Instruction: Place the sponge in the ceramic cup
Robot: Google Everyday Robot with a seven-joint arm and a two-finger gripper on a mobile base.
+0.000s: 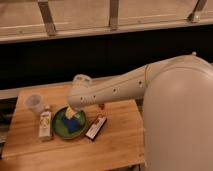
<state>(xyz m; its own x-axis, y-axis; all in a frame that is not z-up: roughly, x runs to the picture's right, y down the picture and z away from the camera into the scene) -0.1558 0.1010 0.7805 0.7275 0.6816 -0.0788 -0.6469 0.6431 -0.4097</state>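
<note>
The blue sponge (73,123) lies on the green plate (60,130) at the left-middle of the wooden table (115,145). The white ceramic cup (34,103) stands upright at the table's back left, apart from the plate. My gripper (70,114) hangs from the white arm (115,90) directly over the plate, its pale tip just above the sponge's back edge. The wrist hides most of the gripper.
A white labelled bottle (45,125) lies between the cup and the plate. A black-and-white packet (96,127) rests right of the plate. The arm's large white body fills the right side. A dark wall with rails runs behind the table.
</note>
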